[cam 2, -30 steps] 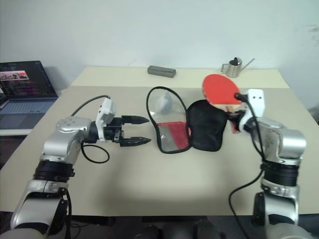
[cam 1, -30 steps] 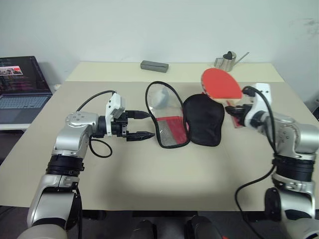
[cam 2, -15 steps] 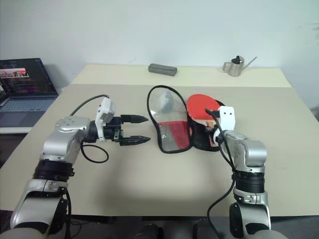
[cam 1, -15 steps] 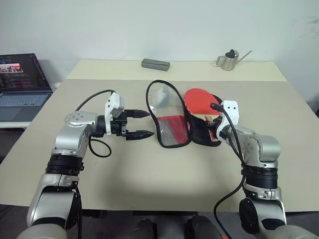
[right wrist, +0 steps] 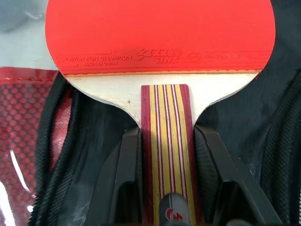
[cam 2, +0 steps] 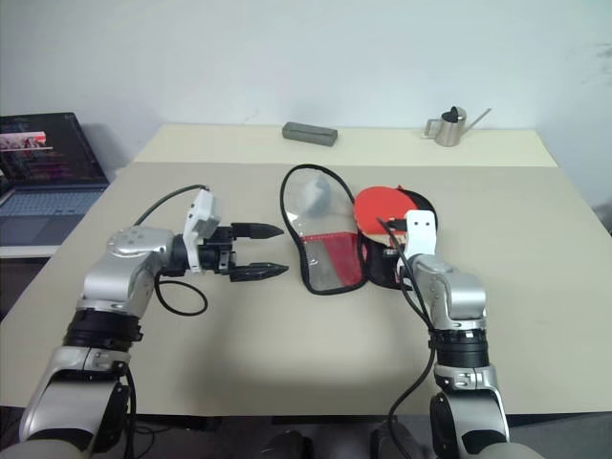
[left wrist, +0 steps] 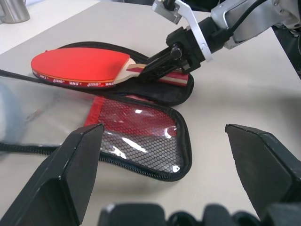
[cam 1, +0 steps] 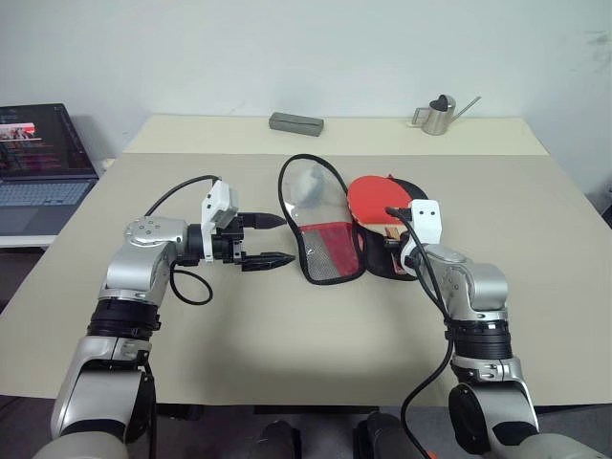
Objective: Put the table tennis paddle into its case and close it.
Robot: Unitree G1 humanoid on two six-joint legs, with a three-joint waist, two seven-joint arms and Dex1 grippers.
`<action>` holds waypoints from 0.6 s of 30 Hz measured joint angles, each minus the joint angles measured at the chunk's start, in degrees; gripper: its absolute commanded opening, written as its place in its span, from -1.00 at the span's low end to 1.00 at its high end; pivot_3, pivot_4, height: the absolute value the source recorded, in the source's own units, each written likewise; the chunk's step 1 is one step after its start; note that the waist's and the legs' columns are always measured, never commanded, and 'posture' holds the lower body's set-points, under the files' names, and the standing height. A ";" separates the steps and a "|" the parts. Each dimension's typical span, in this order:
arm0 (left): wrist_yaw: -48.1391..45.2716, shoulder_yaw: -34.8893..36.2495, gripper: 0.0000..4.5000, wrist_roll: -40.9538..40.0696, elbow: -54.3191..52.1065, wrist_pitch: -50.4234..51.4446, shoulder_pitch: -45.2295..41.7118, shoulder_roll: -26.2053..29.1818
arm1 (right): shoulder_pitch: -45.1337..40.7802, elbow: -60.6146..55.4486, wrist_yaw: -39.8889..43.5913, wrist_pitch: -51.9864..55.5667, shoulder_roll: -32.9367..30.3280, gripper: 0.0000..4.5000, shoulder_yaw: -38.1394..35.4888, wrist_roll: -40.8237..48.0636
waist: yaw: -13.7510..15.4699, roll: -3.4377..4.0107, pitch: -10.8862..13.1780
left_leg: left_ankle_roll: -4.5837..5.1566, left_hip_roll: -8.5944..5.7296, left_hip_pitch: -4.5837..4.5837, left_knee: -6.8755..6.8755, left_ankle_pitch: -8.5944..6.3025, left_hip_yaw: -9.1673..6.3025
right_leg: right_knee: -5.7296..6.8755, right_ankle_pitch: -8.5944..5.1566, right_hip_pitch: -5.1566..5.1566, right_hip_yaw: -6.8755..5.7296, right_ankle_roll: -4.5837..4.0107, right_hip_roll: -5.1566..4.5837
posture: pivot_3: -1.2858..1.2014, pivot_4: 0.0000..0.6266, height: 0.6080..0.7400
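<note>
The case [cam 1: 323, 251] lies open on the table, with its clear and red mesh flap [left wrist: 136, 129] to the left and its black half [left wrist: 176, 92] to the right. My right gripper [right wrist: 164, 136] is shut on the striped wooden handle of the table tennis paddle [cam 1: 373, 201]. It holds the red blade [right wrist: 160, 33] low over the black half, and I cannot tell whether the two touch. My left gripper [cam 1: 285, 238] stands open and empty just left of the flap, pointing at it.
A grey box [cam 1: 295, 123] and a small metal watering can [cam 1: 435, 115] stand at the back of the table. An open laptop [cam 1: 43, 158] sits on a lower surface off the table's left edge.
My right arm has swung the paddle down and to the left, from above the case's right side to low over its black half. The left gripper has stayed open in place.
</note>
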 measured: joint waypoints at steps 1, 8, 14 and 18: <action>0.00 0.00 1.00 0.00 0.00 0.00 0.02 0.00 | 0.00 0.34 0.04 -0.59 -0.25 -0.50 0.31 -0.50 | -0.05 0.00 0.00 | 0.00 0.00 0.00 0.00 0.00 0.00 | 0.00 0.00 0.00 0.00 0.00 0.00 | 0.03 -0.52 1.00; 0.00 0.00 1.00 -0.01 -0.01 -0.03 0.32 0.00 | 0.11 0.81 0.23 -2.33 -1.76 -0.50 1.41 -1.72 | -0.14 0.00 0.00 | 0.00 0.01 0.00 0.00 0.00 0.00 | 0.00 0.00 0.00 0.01 0.00 0.00 | 0.03 -0.52 1.00; 0.01 0.01 1.00 -0.01 -0.01 -0.10 0.32 0.01 | 1.14 0.86 1.25 -3.88 -2.68 -0.50 3.06 -3.20 | -0.16 0.00 0.00 | 0.00 0.01 0.00 0.00 0.00 0.00 | 0.00 0.00 0.00 0.01 0.00 0.00 | 0.03 -0.52 1.00; 0.01 0.01 1.00 -0.01 -0.01 -0.10 0.32 0.01 | 1.30 1.31 1.25 -5.37 -2.79 -0.50 3.79 -3.66 | -0.20 0.00 0.00 | 0.00 0.01 0.01 0.00 0.00 0.00 | 0.00 0.00 0.01 0.00 0.00 0.00 | 0.03 -0.52 1.00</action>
